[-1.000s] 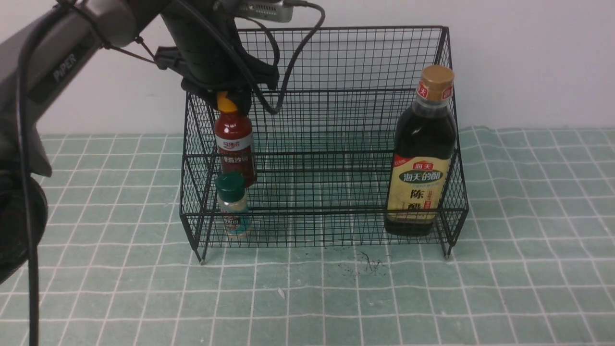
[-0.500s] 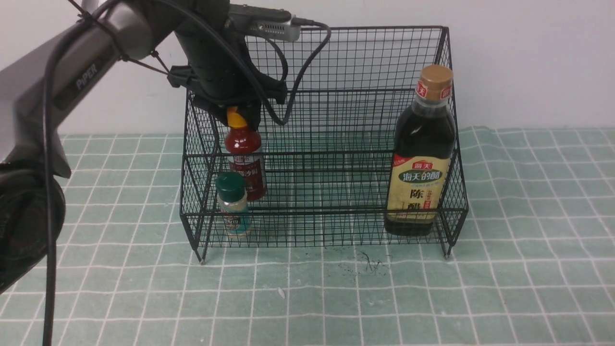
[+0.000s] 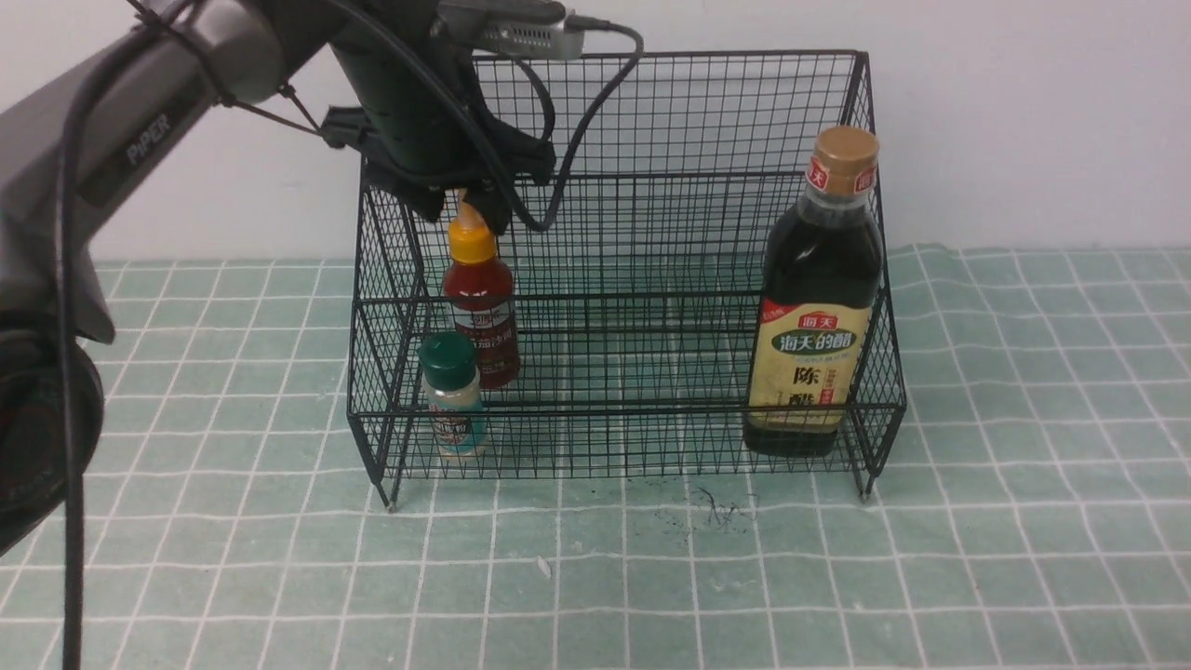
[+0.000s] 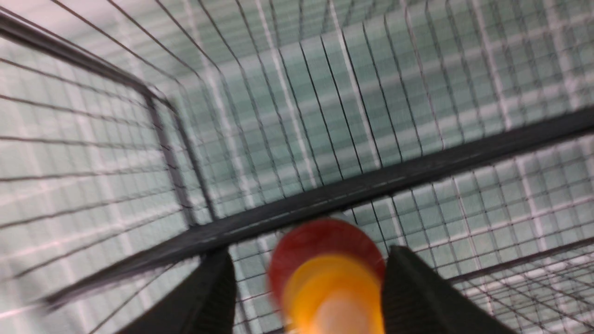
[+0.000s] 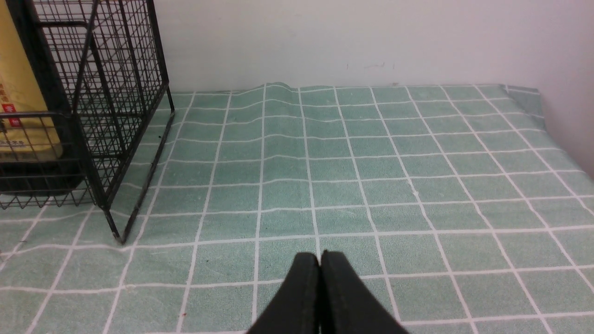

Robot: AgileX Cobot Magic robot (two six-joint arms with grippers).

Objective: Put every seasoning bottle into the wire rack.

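Black wire rack (image 3: 642, 279) fills mid-frame. Left pincer (image 3: 462, 200) upper left, fingers (image 4: 204, 297) spread clear of red sauce bottle (image 3: 481, 312) standing w/ green-capped shaker (image 3: 451, 395) at rack's left; vinegar bottle (image 3: 819, 298) at right. Right pincer (image 5: 320, 287) closed, empty, over the tabletop.

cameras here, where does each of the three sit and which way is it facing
Front view: sits between the arms, faces the large black wire-mesh rack against the wall; the left arm and left gripper show above the small red sauce bottle with yellow nozzle cap.
Left wrist view: on the left arm, looks down past two open black fingers onto that bottle's cap.
Right wrist view: on the right arm, low over the green checked cloth; the shut right gripper shows.
Shared: front and right wrist views both show the tall dark vinegar bottle with beige label.
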